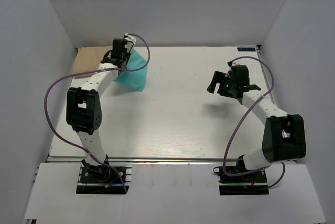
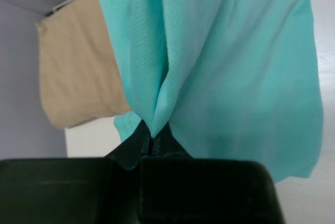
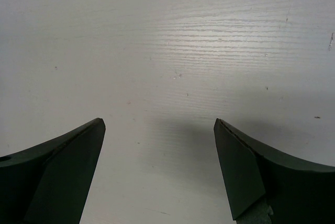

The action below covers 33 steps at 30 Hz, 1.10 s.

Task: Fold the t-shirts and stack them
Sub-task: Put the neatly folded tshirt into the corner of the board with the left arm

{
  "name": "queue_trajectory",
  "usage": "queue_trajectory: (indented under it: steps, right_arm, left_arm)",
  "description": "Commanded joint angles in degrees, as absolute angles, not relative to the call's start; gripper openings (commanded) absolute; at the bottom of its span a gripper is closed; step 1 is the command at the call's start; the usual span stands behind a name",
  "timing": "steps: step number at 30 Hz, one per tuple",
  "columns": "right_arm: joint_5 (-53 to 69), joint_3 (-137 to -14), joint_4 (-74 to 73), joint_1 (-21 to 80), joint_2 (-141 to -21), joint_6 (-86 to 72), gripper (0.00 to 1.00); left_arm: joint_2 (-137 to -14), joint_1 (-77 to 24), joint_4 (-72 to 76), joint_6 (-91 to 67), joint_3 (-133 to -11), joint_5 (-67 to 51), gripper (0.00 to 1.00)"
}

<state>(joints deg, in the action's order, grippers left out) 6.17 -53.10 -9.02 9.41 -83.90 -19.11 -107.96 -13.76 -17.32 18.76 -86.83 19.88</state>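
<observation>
Cloth of the teal-green t-shirt [image 2: 235,77] was pinched between the fully closed fingers of the left gripper [image 2: 154,139]. In the left wrist view, the fabric was gathered into a narrow fold at the pinch point in the lower centre of the frame. From there it fanned out toward the top and right of the frame. The tan-beige t-shirt [image 2: 78,77] occupied the upper left of that view, and the teal cloth overlapped its right edge.

In the top external view, the left gripper [image 1: 127,51] was in the upper left of the frame, at the far left of the table [image 1: 183,119]. The teal-green t-shirt [image 1: 135,73] spread just below and to the right of it. Whether its lower corner touched the table cannot be told. The tan-beige t-shirt [image 1: 86,62] lay flat in the far left corner, partly hidden by the left arm [image 1: 99,85].

The right gripper [image 1: 230,85] was in the upper right of the frame, well apart from both shirts. The right wrist view showed its jaws spread wide around nothing, with bare table [image 3: 167,35] beyond the gripper [image 3: 159,124].

A small dark label [image 1: 247,49] sat at the far right edge of the table. Its writing was too small to read.
</observation>
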Motion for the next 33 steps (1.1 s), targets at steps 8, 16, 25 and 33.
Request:
queue_trajectory:
  steps: [8, 16, 25, 33]
  right_arm:
    - [6.7, -57.7, -8.3, 9.1, -86.0, -19.9, 0.9]
    - [8.9, -59.9, -8.3, 9.1, -88.4, -20.7, 0.9]
    - [10.5, -61.3, -7.7, 9.1, -90.4, -21.2, 0.9]
    - [12.1, -62.0, -6.0, 9.1, -92.0, -21.6, 0.9]
  left_arm:
    - [-109.9, -4.1, -12.5, 29.2, -94.9, 11.6, 0.0]
    - [-111.0, -0.8, -13.5, 29.8, -101.0, 4.2, 0.0]
    - [-110.5, 2.3, -15.6, 27.2, -104.3, 1.1, 0.0]
    - [-112.7, 5.8, -14.9, 24.9, -107.2, 0.4, 0.0]
